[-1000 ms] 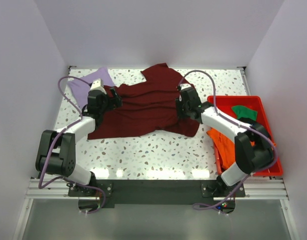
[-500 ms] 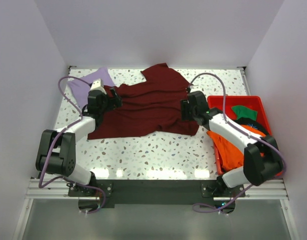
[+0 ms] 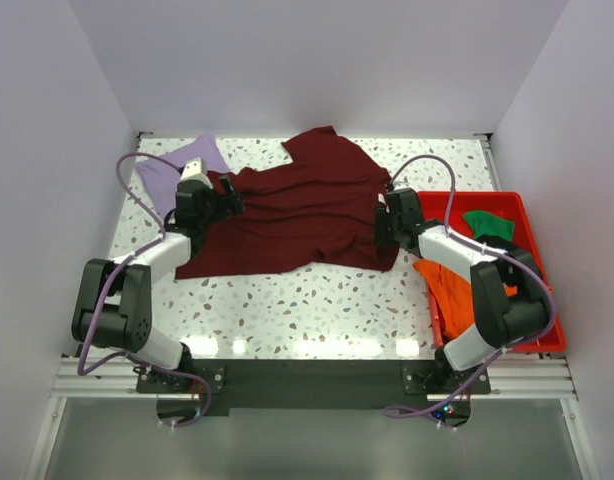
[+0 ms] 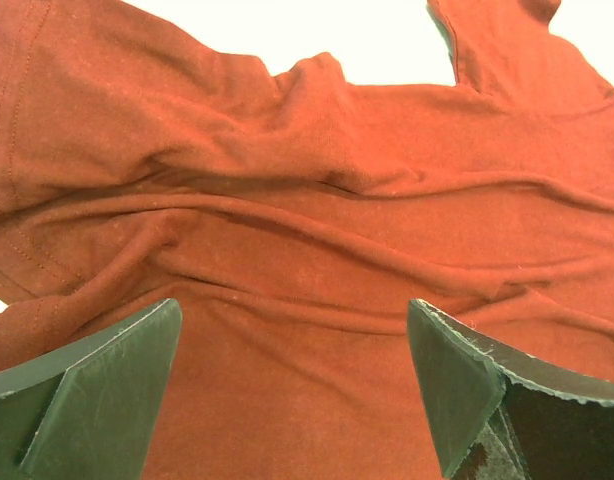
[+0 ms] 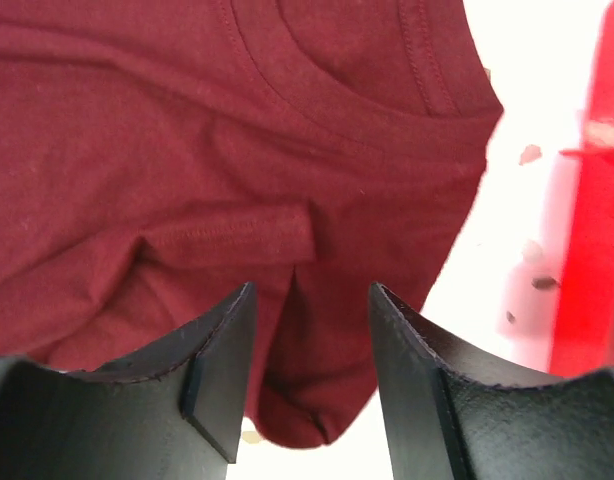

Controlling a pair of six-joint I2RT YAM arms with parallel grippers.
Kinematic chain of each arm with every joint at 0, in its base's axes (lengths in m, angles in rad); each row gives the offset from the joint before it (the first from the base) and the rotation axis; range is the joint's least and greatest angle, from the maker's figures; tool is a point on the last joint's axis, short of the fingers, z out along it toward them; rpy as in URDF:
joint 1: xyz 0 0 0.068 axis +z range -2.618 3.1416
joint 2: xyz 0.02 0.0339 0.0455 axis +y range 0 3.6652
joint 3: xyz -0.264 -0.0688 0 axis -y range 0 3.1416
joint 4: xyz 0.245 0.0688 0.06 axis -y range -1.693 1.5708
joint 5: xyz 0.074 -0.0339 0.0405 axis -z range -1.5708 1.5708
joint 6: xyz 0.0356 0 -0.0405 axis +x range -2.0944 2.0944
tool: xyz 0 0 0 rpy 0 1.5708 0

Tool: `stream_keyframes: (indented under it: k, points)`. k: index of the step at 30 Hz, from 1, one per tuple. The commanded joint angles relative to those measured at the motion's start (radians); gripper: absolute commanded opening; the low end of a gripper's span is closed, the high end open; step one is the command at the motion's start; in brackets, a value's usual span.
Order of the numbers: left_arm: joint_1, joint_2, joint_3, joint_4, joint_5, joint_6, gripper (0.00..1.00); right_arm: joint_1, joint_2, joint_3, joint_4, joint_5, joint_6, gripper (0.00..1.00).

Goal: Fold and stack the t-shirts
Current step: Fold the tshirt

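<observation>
At the far-left corner of the worktop [image 3: 317, 310] the lavender tee [image 3: 182, 170] lies flat, partly under the left arm. Just beside it the left claw [image 4: 292, 325] hangs over the left side of the maroon tee [image 3: 297, 215], released, its jaws spread wide and nothing between them; it has not moved in the last second. The maroon tee sprawls across the far middle of the worktop, rumpled, one part reaching toward the far edge, and lies much as it did a second ago. The change is on the right: the right claw [image 5: 312, 300] has slid from further in on the cloth out to the tee's right edge, next to the bin [image 3: 532, 340]. It is released too, jaws partly apart, with a small ridge of maroon cloth and the neckline seam showing below them, nothing pinched. At the right edge of the worktop the bin holds the orange tee [image 3: 452, 290], spilling over its near-left wall, and the green tee [image 3: 489, 224] toward its far end. I judge that the right arm has let go to pick a better hold at the edge, so the maroon tee is still being spread flat and no fold is yet made
</observation>
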Motion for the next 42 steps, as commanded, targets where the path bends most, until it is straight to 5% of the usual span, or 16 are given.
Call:
stream_keyframes:
  k: [1,19,30,35,42]
  points:
    - [0.005,-0.014,0.003,0.056,-0.015,-0.007,1.0,-0.022,0.023,0.004,0.113,-0.069,0.027,0.52]
    - [0.005,-0.011,0.006,0.053,-0.021,-0.005,1.0,-0.06,0.127,0.023,0.147,-0.162,0.057,0.42]
    - [0.006,-0.013,0.003,0.053,-0.018,-0.005,1.0,-0.06,0.144,0.047,0.148,-0.162,0.042,0.24]
    - [0.005,-0.027,0.001,0.047,-0.027,-0.005,1.0,-0.059,0.133,0.069,0.135,-0.16,0.042,0.08]
    - [0.005,-0.079,-0.026,-0.025,-0.171,-0.037,1.0,-0.06,0.081,0.126,0.098,-0.146,0.025,0.0]
